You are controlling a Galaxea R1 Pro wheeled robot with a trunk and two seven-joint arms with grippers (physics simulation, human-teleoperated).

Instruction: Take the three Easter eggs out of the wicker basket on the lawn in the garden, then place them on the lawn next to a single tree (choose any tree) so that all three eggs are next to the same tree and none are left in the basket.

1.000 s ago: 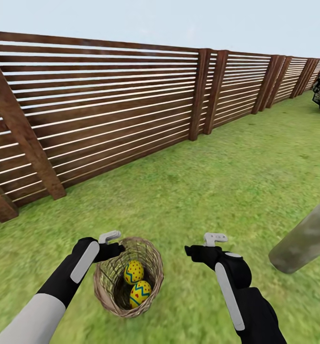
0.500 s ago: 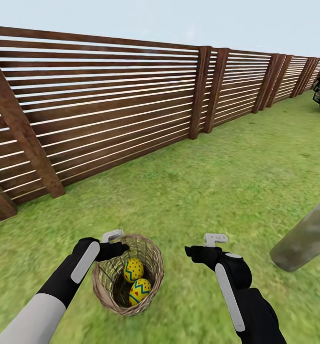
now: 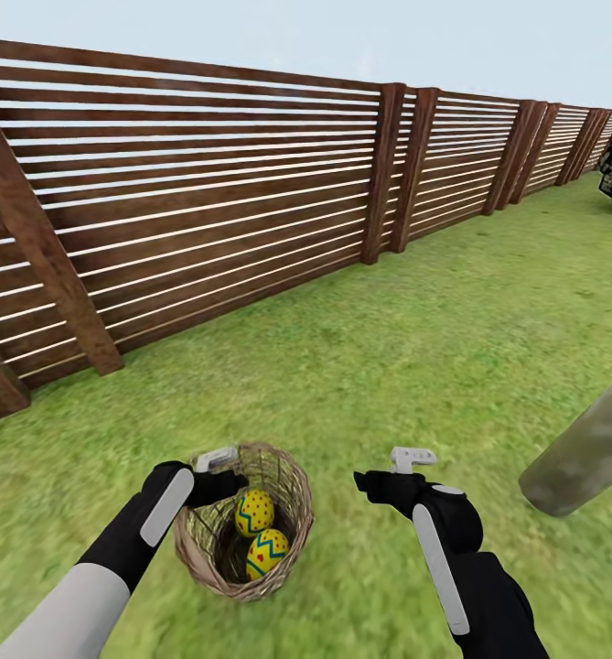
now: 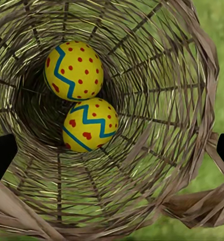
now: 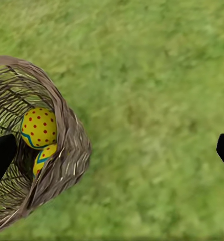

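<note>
Reaching deeper over the basket [image 3: 241, 540] rim, left hand [image 3: 221, 469] open above two eggs [image 3: 253, 513]; right hand [image 3: 399, 469] open, idle.

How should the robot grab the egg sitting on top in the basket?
Grip the upper egg around its rounded middle, coming straight down through the wicker basket's open mouth with the left hand. The woven walls ring it, and the second egg touches one side, so the top is probably the only free way in.
</note>
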